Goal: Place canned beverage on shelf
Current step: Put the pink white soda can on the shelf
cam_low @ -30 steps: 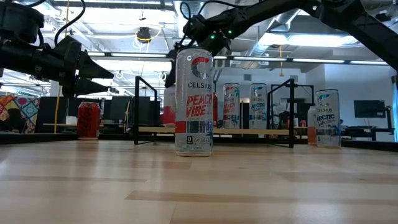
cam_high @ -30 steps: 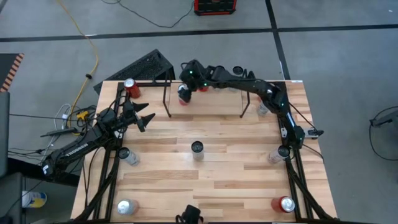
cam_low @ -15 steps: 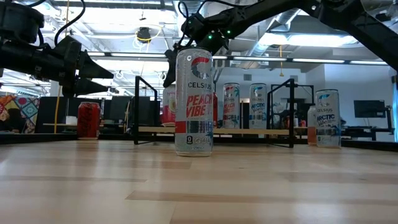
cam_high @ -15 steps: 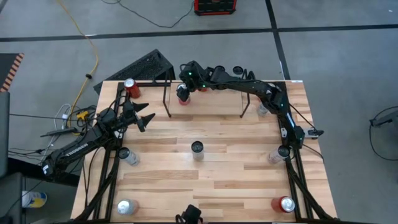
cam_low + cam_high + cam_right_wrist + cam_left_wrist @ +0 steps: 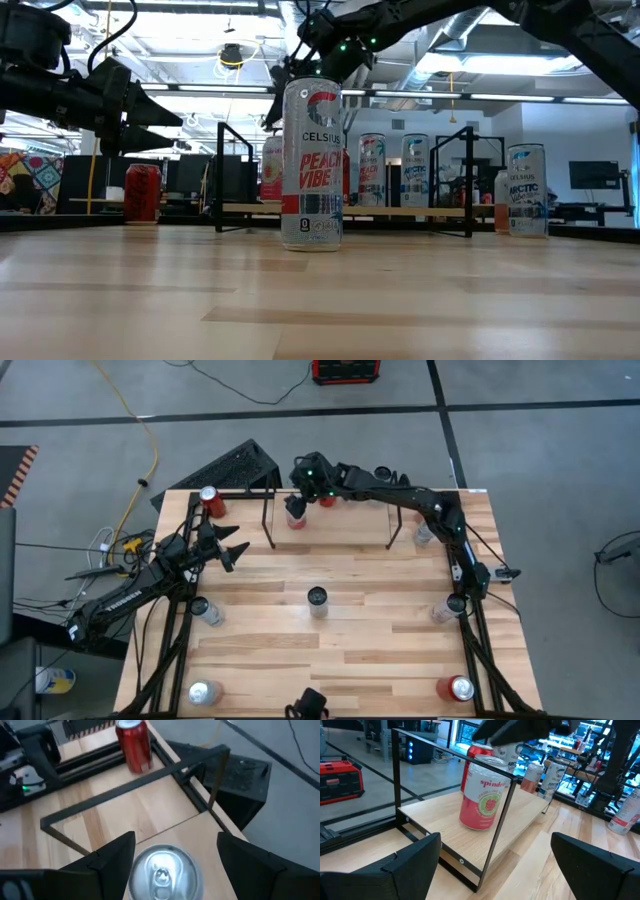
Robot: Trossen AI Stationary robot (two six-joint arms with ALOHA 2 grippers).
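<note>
Can standing on shelf | right gripper spread just above it, not pinching | lift straight up, avoid tipping | left gripper spread, waiting.

front can: "CELSIUS PEACH VIBE" | right can: "ARCTIC" | pink shelf can: "spindrift"

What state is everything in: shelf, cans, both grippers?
shelf: standing, several cans on its board
pink can: upright on the shelf
right gripper: open, just above the pink can's top
left gripper: open, empty, at the table's left edge
Peach Vibe can: upright, mid-table, untouched
red can: upright at the far left corner
</note>
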